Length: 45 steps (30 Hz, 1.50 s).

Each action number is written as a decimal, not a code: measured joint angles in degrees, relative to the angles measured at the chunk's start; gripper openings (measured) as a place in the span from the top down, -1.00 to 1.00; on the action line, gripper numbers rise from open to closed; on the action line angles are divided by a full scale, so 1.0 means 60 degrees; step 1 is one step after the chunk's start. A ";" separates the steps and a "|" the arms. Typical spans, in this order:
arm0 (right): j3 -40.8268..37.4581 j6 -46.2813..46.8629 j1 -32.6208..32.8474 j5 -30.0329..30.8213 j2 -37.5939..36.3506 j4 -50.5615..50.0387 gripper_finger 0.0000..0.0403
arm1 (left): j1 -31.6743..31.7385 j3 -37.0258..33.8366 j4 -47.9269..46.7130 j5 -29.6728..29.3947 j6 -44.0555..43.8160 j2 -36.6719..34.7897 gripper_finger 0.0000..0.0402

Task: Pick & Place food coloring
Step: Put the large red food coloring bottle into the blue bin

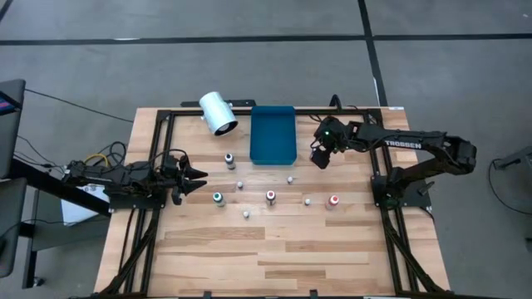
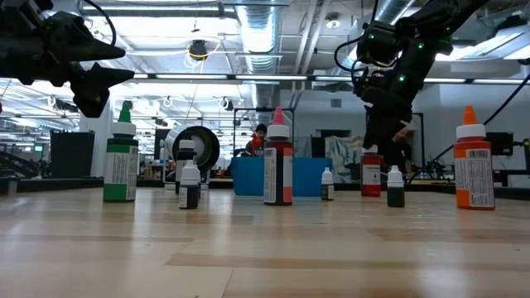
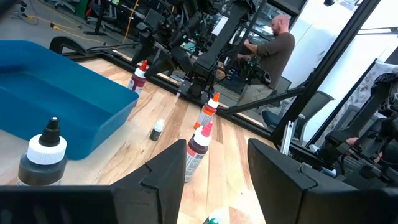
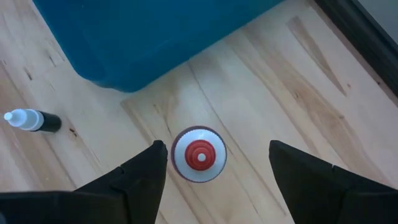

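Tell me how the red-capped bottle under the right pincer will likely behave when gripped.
The red-capped bottle stands upright and looks narrow for its height, so an off-centre touch may tip it. Its round body could roll if it falls. It looks small and probably light, so the open right pincer, hanging above it, should lift it easily, though a smooth side might slip.

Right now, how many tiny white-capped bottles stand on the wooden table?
4. One tiny white-capped bottle stands near the blue rectangular tray; one is to its left in the high view; two more are nearer the front edge. Others may be hidden.
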 joint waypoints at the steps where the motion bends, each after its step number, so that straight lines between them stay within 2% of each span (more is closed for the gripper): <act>1: 0.0000 0.0000 0.0000 0.0000 0.0000 0.0000 -0.35 | 0.0000 0.0000 -0.0002 0.0000 0.0000 0.0000 0.19; 7: 0.0000 0.0011 0.0000 0.0022 0.0000 0.0000 -0.34 | 0.0000 0.0000 0.0000 -0.0004 0.0000 0.0003 0.19; 12: 0.0000 0.0012 0.0000 0.0033 0.0000 0.0051 -0.25 | 0.0000 0.0000 0.0000 -0.0007 0.0000 0.0000 0.19; 18: 0.0000 0.0087 0.0000 0.0033 0.0000 0.0051 -0.02 | 0.0000 0.0000 0.0000 -0.0011 0.0000 0.0000 0.19; 30: 0.0022 0.0097 0.0000 0.0094 -0.0015 0.0126 0.57 | 0.0002 0.0000 0.0000 -0.0024 0.0000 0.0002 0.19; 45: 0.0029 0.0098 0.0004 -0.0044 -0.0025 0.0102 0.86 | 0.0004 0.0000 0.0000 -0.0029 0.0000 0.0001 0.19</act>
